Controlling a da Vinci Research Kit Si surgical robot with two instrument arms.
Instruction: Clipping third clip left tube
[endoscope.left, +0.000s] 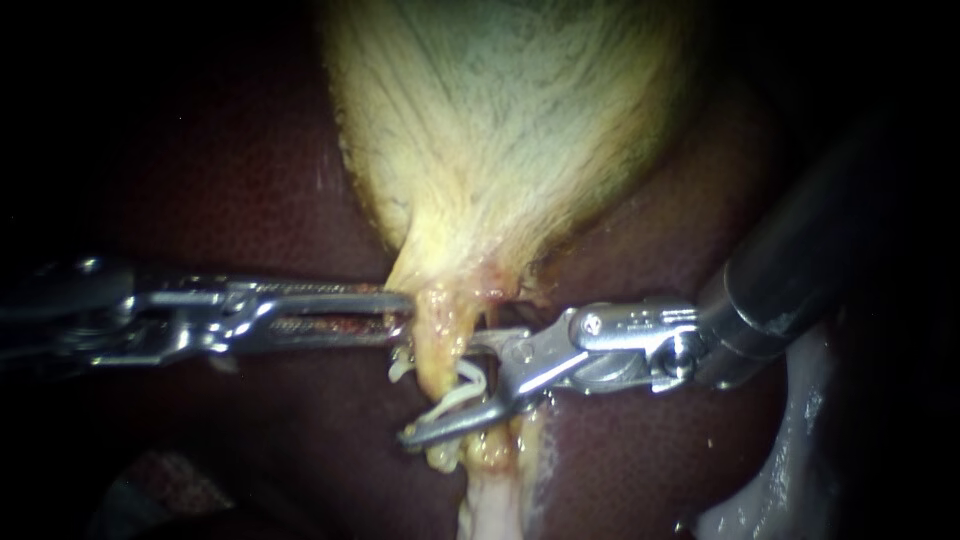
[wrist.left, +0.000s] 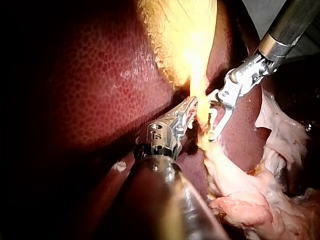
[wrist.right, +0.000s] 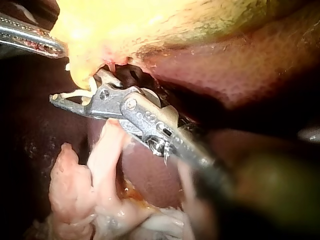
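The left instrument (endoscope.left: 402, 315) reaches in from the left, its jaws closed on the narrow neck of the gallbladder (endoscope.left: 500, 130), just above the tube (endoscope.left: 440, 355). The right instrument (endoscope.left: 442, 388) has its jaws spread wide across that tube from the right. Between them, touching both, it carries a white clip (endoscope.left: 462, 393), its legs apart and lying against the tube. Dark liver (endoscope.left: 230, 200) lies on either side.
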